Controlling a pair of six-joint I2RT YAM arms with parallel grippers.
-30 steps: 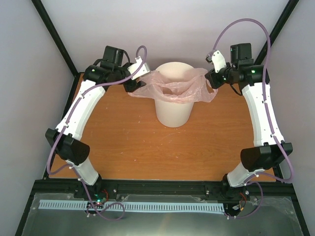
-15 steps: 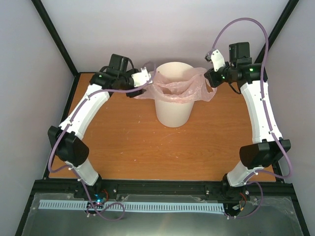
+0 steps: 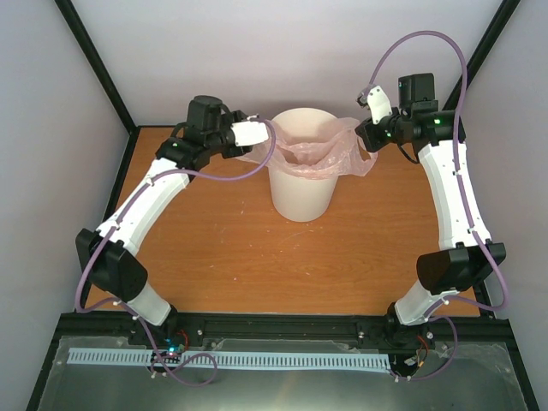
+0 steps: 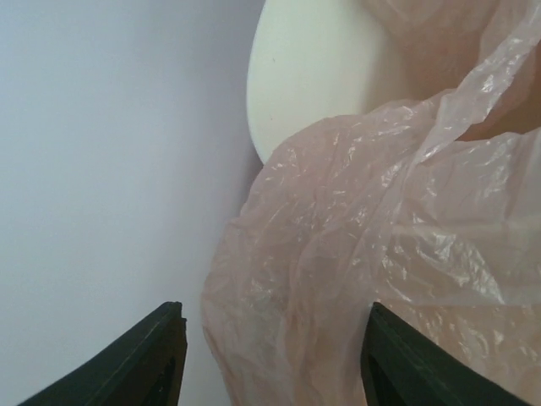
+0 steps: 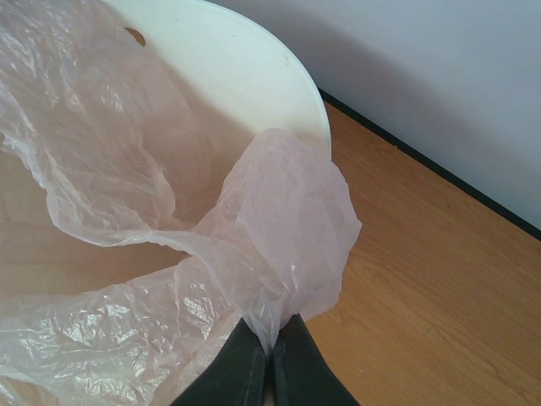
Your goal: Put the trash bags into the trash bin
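swung in to the trash bin [image 3: 300,197] rim, left jaws now gape around the pink bag [image 3: 338,158]; right jaws clamp its other edge.

White arm links [image 3: 141,201], black joints [image 3: 111,261], purple cables [image 3: 419,33], dark fingers [image 4: 152,359]

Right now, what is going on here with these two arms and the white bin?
Two robot arms are working a thin pink trash bag into a white trash bin that stands on the wooden table. The right hand is shut on a bunched edge of the bag, just outside the bin's rim. The left hand is open at the opposite side, with loose film in front of it, not gripped. The bag drapes over the rim and sags partly inside.
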